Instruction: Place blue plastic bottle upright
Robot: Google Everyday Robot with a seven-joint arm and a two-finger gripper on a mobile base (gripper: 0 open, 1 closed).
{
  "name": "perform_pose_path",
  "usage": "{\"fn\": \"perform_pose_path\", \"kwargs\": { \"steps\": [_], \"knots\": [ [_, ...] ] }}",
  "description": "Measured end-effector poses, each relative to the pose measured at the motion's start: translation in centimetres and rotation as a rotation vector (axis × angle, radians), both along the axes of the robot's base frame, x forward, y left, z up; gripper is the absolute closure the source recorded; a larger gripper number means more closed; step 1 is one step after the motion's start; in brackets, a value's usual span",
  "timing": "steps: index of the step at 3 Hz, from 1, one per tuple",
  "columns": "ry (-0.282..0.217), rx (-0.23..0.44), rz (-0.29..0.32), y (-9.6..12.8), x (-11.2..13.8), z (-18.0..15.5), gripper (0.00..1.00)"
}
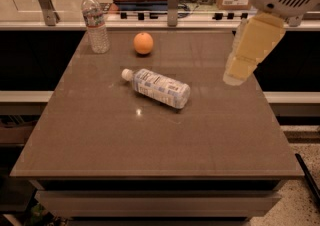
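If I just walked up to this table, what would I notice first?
Probably the clear plastic bottle with a white cap and pale blue-and-white label, lying on its side in the middle of the brown table. Next, the robot's pale yellow gripper, hanging above the table's right side and touching nothing. Behind the bottle sit a round orange and a slim clear bottle standing upright at the far left corner.

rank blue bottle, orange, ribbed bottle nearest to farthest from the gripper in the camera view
Gripper is above the right side of the table.
1. blue plastic bottle, lying mid-table
2. orange, behind it
3. ribbed bottle, far left corner
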State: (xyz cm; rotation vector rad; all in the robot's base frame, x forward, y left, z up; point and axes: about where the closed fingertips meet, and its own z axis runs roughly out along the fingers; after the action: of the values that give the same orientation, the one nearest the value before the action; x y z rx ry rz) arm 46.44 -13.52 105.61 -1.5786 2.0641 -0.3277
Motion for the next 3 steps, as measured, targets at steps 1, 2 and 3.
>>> {"fn": "perform_pose_path", "kwargs": {
  "steps": [1, 2, 3],
  "knots": [
    [0.080, -0.027, -0.010, 1.6, 2.0, -2.3, 0.00],
    [0.164, -0.049, -0.010, 2.6, 4.1, -4.9, 0.00],
    [0.222, -0.057, -0.001, 3.3, 5.7, -7.1, 0.00]
  ]
}}
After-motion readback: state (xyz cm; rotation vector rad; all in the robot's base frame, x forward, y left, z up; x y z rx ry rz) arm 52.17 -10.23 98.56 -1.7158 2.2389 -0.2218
